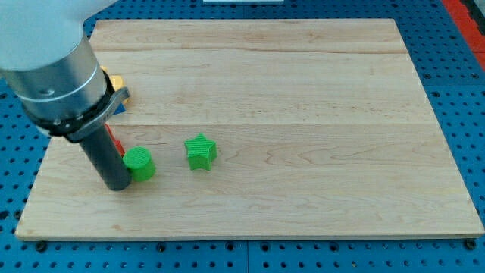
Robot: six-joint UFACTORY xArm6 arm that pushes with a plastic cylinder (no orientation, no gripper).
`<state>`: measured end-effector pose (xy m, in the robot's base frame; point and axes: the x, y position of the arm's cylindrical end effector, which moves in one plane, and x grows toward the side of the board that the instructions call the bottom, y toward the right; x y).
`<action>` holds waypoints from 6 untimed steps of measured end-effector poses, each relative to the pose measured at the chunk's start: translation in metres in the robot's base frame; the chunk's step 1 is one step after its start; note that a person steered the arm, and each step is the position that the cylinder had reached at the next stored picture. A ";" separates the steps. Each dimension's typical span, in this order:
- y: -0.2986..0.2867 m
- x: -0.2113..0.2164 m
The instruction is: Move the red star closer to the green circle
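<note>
red star (114, 141) mostly hidden, orientation n/a

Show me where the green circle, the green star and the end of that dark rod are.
green circle (139, 163): camera view, middle of its top face.
green star (201, 151): camera view, centre of its top.
my tip (117, 186): camera view, rod's very bottom end, just left of the green circle.

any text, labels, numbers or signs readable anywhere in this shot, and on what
None: no word, number, label or sign can be read.
Wooden board: bare wood grain only.
Green circle and green star: plain ridged tops, no marks.
Arm housing: plain grey, no lettering visible.
Blue pegboard: holes only.
My tip is just to the view's left of the green circle; a red sliver and partly hidden blocks behind the arm show no text.
</note>
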<state>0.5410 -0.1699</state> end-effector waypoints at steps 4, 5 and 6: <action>0.037 0.035; -0.025 0.046; -0.070 0.002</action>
<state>0.5430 -0.2395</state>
